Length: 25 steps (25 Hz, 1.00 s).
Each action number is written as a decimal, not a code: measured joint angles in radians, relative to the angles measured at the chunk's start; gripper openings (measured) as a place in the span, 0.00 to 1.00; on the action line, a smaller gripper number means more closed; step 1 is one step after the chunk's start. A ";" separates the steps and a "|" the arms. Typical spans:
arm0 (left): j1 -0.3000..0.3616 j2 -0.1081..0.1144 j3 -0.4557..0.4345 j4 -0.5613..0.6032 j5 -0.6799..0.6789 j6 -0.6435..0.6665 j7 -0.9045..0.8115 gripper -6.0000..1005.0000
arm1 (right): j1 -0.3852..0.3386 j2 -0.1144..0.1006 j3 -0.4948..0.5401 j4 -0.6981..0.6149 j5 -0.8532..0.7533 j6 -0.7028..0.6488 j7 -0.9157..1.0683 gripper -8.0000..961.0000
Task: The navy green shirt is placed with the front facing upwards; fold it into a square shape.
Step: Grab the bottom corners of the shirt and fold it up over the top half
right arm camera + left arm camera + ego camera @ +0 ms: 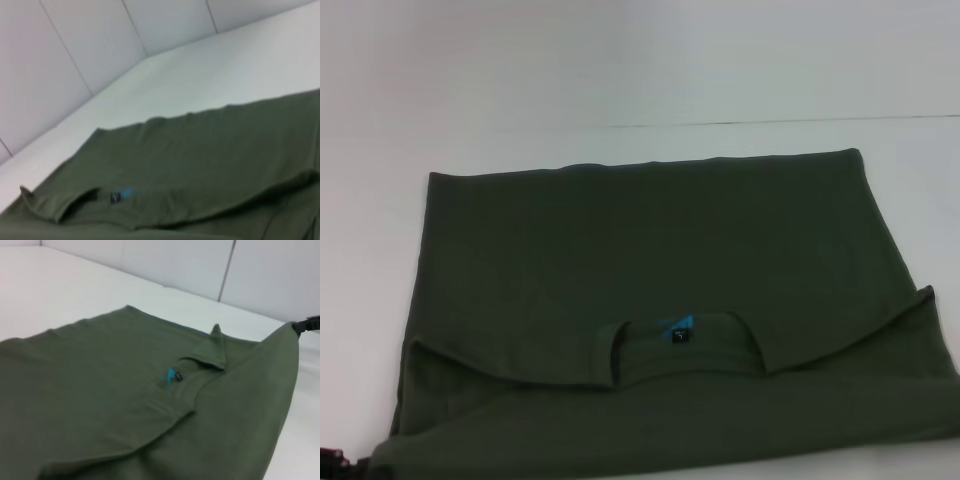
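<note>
Shirt (pixel 640 240) is laid flat on the white table (pixel 370 260), folded over once. The upper layer is plain olive with no lettering showing. The collar (pixel 685 350) and blue label (pixel 680 330) are exposed at the near edge of that layer. A wider lower layer sticks out beyond it on the near side.

Only a red-and-black bit of the left pincer (pixel 330 462) is seen, at the bottom corner of the head view, touching the shirt's near left corner. It is pinching the cloth.

The right pincer (pixel 309 324) is seen in the left wrist view as a black tip. The near right edge of the shirt is raised up to it, and the cloth touches it. It is pinching the cloth too.

The collar lies between the two pincers, slightly farther out. The far hem is straight, well away from both pincers, and bare table is left beyond it up to the wall panels (pixel 175 265). Bare table is also left outside the left pincer's side of the shirt.
</note>
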<state>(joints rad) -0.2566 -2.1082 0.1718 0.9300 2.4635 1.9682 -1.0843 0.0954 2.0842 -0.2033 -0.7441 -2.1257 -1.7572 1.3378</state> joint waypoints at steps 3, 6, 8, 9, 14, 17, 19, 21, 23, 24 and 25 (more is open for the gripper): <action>-0.008 0.003 -0.025 -0.003 -0.015 0.000 -0.031 0.13 | 0.033 -0.004 0.022 -0.014 0.002 -0.018 0.048 0.06; -0.023 0.005 -0.069 -0.009 -0.056 -0.023 -0.080 0.13 | 0.073 -0.004 0.043 -0.018 0.003 -0.022 0.077 0.06; -0.040 0.005 -0.104 -0.025 -0.093 -0.053 -0.115 0.13 | 0.102 -0.002 0.054 -0.019 0.003 -0.005 0.101 0.06; -0.046 0.005 -0.113 -0.032 -0.107 -0.068 -0.127 0.13 | 0.120 -0.001 0.056 -0.019 0.003 0.005 0.112 0.06; -0.114 -0.013 -0.113 -0.067 -0.139 -0.209 -0.198 0.14 | 0.220 0.003 0.058 -0.021 0.004 0.094 0.181 0.06; -0.166 -0.029 -0.099 -0.082 -0.142 -0.287 -0.214 0.14 | 0.284 0.003 0.052 -0.018 0.003 0.180 0.214 0.06; -0.197 -0.039 -0.093 -0.087 -0.143 -0.334 -0.223 0.14 | 0.326 0.003 0.040 -0.011 -0.001 0.244 0.228 0.06; -0.235 -0.050 -0.091 -0.095 -0.144 -0.399 -0.232 0.14 | 0.360 0.002 0.014 -0.001 -0.002 0.313 0.244 0.06; -0.267 -0.054 -0.089 -0.114 -0.149 -0.463 -0.240 0.14 | 0.394 0.001 -0.020 0.018 -0.002 0.383 0.259 0.06; -0.279 -0.054 -0.087 -0.125 -0.154 -0.489 -0.246 0.15 | 0.410 0.001 -0.032 0.026 -0.001 0.415 0.263 0.06; -0.291 -0.053 -0.084 -0.136 -0.161 -0.514 -0.252 0.15 | 0.425 0.001 -0.043 0.033 0.001 0.443 0.263 0.06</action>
<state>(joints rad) -0.5477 -2.1615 0.0879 0.7945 2.3026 1.4542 -1.3367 0.5206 2.0854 -0.2458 -0.7112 -2.1249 -1.3147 1.6011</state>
